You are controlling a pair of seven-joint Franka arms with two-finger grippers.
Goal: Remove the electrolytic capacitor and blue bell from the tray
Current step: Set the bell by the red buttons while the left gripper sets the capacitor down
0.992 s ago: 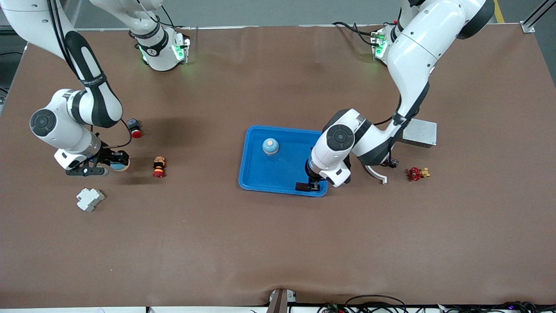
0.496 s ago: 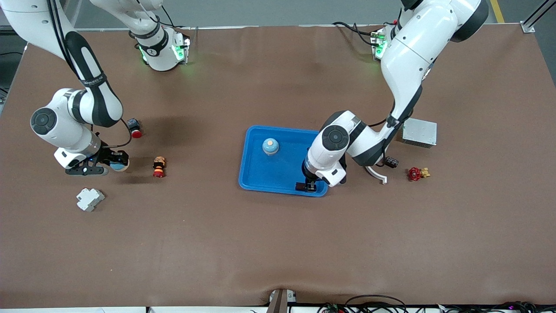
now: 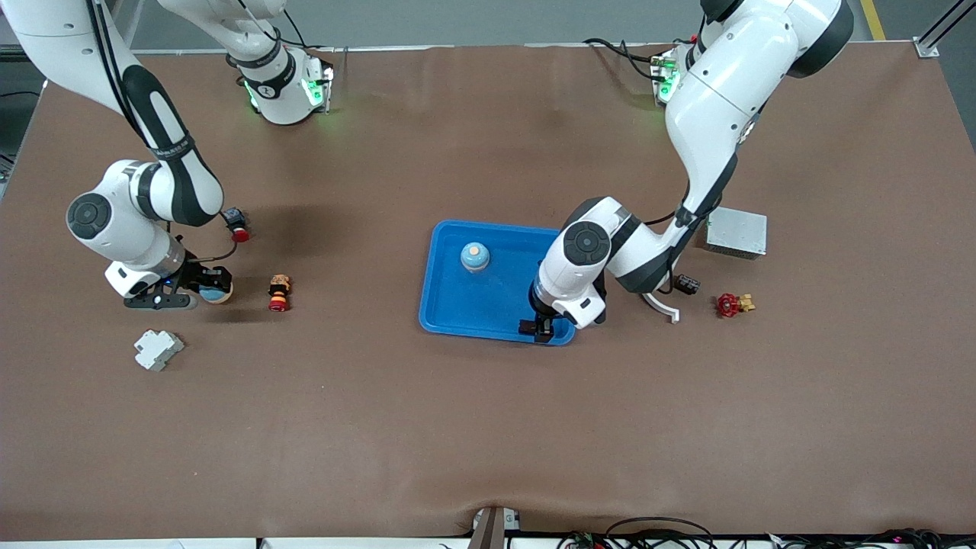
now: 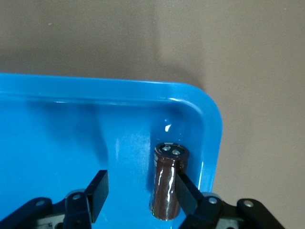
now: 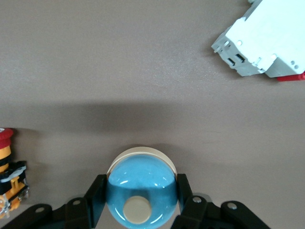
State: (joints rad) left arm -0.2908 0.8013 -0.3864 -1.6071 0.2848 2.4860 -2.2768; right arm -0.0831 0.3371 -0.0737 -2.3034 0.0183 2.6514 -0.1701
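Observation:
A dark brown capacitor [image 4: 169, 179] stands in the blue tray [image 3: 457, 305], in the corner near the front camera at the left arm's end. It also shows in the front view [image 3: 529, 328]. My left gripper [image 4: 140, 179] is open around it, with one finger [image 4: 187, 191] touching its side. In the front view the left gripper [image 3: 543, 329] is low over that corner. My right gripper [image 5: 142, 183] is shut on a blue bell [image 5: 140, 195] with a cream button and holds it just above the table [image 3: 213, 287]. A second blue bell [image 3: 474, 257] stands in the tray.
Near the right gripper are a red and yellow push button [image 3: 279, 293], a black and red button [image 3: 237, 226] and a white terminal block [image 3: 158, 349]. At the left arm's end are a grey metal box [image 3: 736, 232], a red valve [image 3: 730, 304] and a white curved part [image 3: 662, 305].
My right arm has shifted a little toward the tray with the bell in its grip. My left arm's elbow has drawn in, and its gripper stays over the tray corner.

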